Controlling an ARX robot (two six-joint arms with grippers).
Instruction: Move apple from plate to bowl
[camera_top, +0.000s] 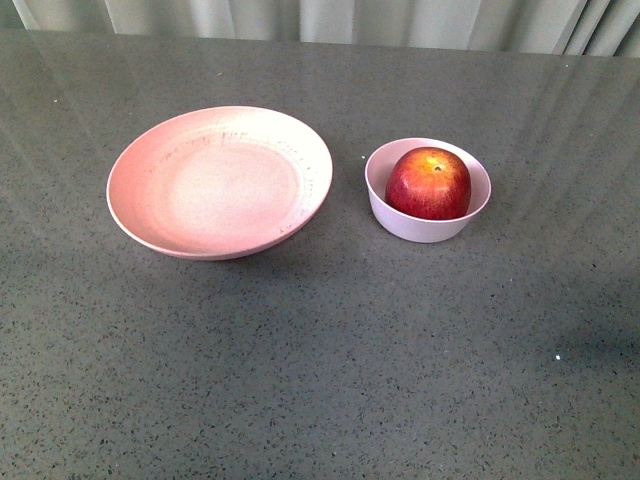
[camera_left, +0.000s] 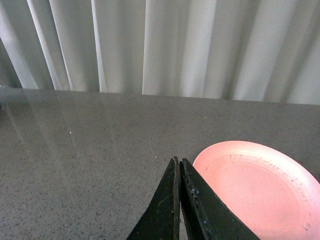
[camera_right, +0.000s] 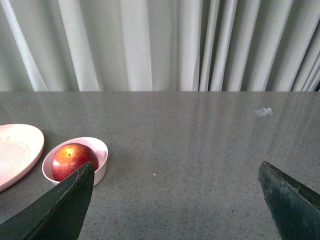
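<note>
The dark red apple (camera_top: 428, 183) sits inside the small pale bowl (camera_top: 410, 226) right of centre on the grey table. The wide pink plate (camera_top: 219, 181) stands empty to the bowl's left. Neither arm shows in the front view. In the left wrist view my left gripper (camera_left: 178, 161) is shut and empty, its tips beside the plate's rim (camera_left: 260, 190). In the right wrist view my right gripper (camera_right: 176, 167) is open wide and empty, well back from the bowl (camera_right: 99, 150) with the apple (camera_right: 72, 160) in it; the plate's edge (camera_right: 17, 150) shows beside the bowl.
A grey speckled tabletop (camera_top: 330, 370) runs back to pale pleated curtains (camera_top: 330, 18). A small white scrap (camera_right: 263, 111) lies on the table far from the bowl.
</note>
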